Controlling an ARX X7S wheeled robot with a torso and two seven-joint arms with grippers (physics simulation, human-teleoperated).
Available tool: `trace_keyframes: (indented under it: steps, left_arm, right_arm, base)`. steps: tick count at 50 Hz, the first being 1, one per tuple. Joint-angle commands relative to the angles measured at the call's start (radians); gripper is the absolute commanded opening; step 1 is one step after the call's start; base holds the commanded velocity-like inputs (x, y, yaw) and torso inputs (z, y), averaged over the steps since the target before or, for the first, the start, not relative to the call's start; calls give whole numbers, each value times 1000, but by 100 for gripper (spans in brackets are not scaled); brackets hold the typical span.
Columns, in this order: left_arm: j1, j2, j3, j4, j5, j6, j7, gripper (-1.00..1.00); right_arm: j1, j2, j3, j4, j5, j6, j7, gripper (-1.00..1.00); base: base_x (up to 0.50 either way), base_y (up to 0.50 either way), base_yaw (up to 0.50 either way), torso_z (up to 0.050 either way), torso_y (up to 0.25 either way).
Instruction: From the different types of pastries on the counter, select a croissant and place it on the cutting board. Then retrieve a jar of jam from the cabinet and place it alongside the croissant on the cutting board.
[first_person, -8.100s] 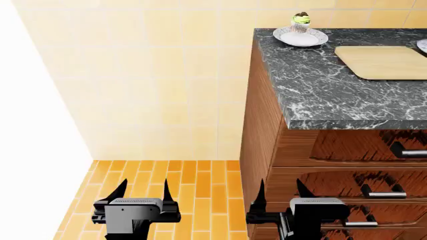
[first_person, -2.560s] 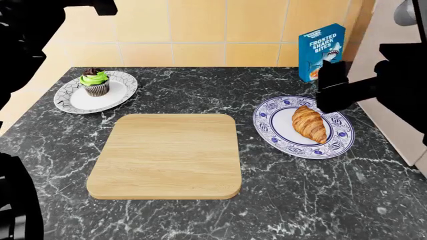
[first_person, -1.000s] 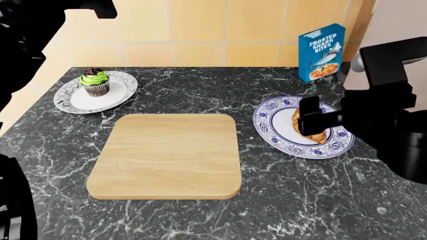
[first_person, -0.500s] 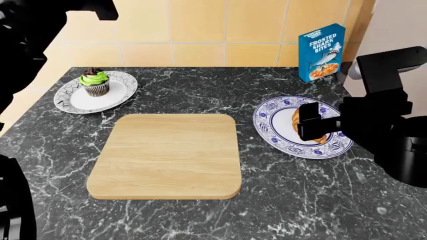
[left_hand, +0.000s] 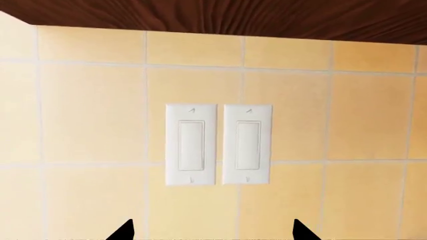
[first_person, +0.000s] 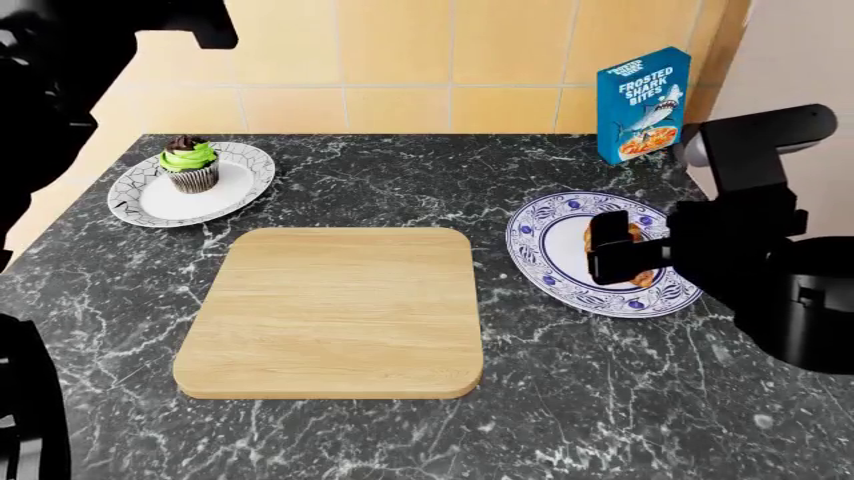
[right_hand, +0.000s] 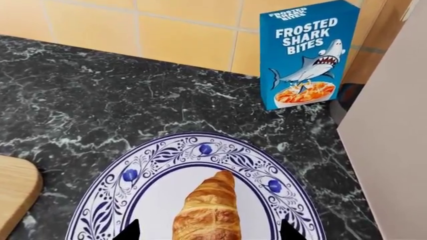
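Far left on my head view: left arm (first_person: 67, 70) raised high, a black mass against the tiled wall, well clear of the counter (first_person: 334, 170). Its wrist camera faces the wall square-on: two white rocker switches (left_hand: 218, 144) side by side on yellow tile, dark wood edge above them. Left gripper (left_hand: 212, 234) shows only two fingertips (left_hand: 123, 231) at the frame edge, set wide apart with nothing between them, so I read it as spread. Moving right along the counter: chocolate cupcake (first_person: 190, 163) with green frosting sits on a white plate (first_person: 154, 203) with a dark crackle rim, near the back left corner. Centre: cutting board (first_person: 334, 310), light wood, rounded corners, bare. Right of it, apart from its edge, the blue-patterned plate (first_person: 547, 250) carrying the croissant (first_person: 646, 275), mostly hidden behind my right gripper (first_person: 627, 250) in the head view. Right wrist camera gives the better look: croissant (right_hand: 208, 212) lying on the plate (right_hand: 147, 170), one tip pointing toward the wall, right gripper fingertips (right_hand: 129, 231) spread on either side of the pastry, not touching it as far as I can see. Behind the plate, blue cereal box (right_hand: 308, 52) stands upright against the tiles; same box (first_person: 645, 104) at the back right in the head view.
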Motion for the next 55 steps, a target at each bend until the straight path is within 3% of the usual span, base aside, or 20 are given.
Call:
trace_keyframes:
  steps: [1, 55]
  left_arm:
    - [6, -3, 1, -5, -2, 3, 0, 100]
    - [-8, -11, 22, -26, -2, 17, 3, 100]
  right_arm:
    - [4, -3, -17, 15, -22, -9, -19, 100]
    - [0, -30, -68, 105, -81, -58, -78, 100]
  base:
    - [0, 0, 0, 0, 0]
    - [0, 0, 0, 0, 0]
